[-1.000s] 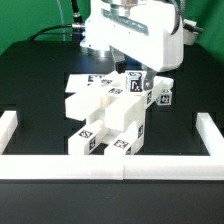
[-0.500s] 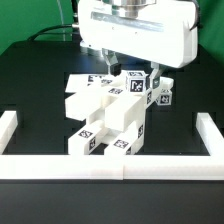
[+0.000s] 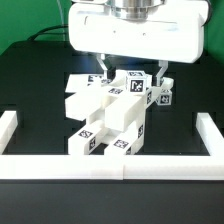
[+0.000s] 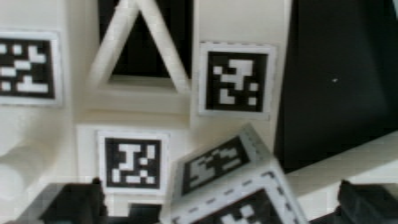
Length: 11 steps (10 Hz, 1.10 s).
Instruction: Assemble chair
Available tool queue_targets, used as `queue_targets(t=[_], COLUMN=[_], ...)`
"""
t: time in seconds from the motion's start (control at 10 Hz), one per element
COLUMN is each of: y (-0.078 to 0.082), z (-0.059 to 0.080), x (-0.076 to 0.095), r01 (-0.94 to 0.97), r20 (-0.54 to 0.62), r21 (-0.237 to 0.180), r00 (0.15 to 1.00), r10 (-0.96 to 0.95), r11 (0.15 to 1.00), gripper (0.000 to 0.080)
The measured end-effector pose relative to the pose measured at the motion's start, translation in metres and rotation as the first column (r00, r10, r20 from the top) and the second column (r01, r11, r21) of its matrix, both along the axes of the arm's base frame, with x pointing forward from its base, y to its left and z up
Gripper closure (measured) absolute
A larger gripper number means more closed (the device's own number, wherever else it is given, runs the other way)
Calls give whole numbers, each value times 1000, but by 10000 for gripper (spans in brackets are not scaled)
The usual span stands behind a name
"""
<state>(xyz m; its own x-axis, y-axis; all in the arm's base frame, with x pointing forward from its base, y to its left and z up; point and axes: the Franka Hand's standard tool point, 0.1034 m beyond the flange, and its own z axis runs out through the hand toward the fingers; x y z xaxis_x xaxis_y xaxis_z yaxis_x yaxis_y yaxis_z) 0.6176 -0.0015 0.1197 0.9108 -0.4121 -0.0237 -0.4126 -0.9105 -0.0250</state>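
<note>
The chair [image 3: 112,115] stands in the middle of the black table as a stack of joined white blocks with square tags, several small tagged pieces [image 3: 160,97] crowded at its far right side. My gripper [image 3: 131,74] hangs just above its back part, open, one finger [image 3: 103,69] on each side and nothing held. The wrist view looks straight down on the cross-braced frame [image 4: 146,45] and tagged white blocks [image 4: 231,78]. There my gripper [image 4: 228,205] has its dark fingertips [image 4: 79,203] standing wide apart over a tilted tagged piece [image 4: 240,165].
A long white rail [image 3: 110,166] edges the table's front, with short returns at the exterior view's left [image 3: 8,126] and right [image 3: 209,127]. The marker board [image 3: 88,79] lies flat behind the chair, partly hidden by it. Cables hang at the back.
The hand has turned in place and now looks larger in the picture. Its jaws stay wide open. The chair parts have not moved.
</note>
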Motion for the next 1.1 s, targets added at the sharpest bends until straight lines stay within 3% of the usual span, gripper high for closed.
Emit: queue_targets(t=[0.5, 0.8, 1.0, 1.1], y=[-5, -7, -8, -8], z=[0, 0, 0, 0], x=[-1, -1, -1, -1], r01=[-301, -368, -368, -367], r20=[0, -6, -6, -6], r21=[-14, -24, -24, -24], r00=[954, 930, 930, 930], r10=[301, 368, 368, 367], r11=[954, 930, 930, 930], gripper=[151, 151, 389, 389])
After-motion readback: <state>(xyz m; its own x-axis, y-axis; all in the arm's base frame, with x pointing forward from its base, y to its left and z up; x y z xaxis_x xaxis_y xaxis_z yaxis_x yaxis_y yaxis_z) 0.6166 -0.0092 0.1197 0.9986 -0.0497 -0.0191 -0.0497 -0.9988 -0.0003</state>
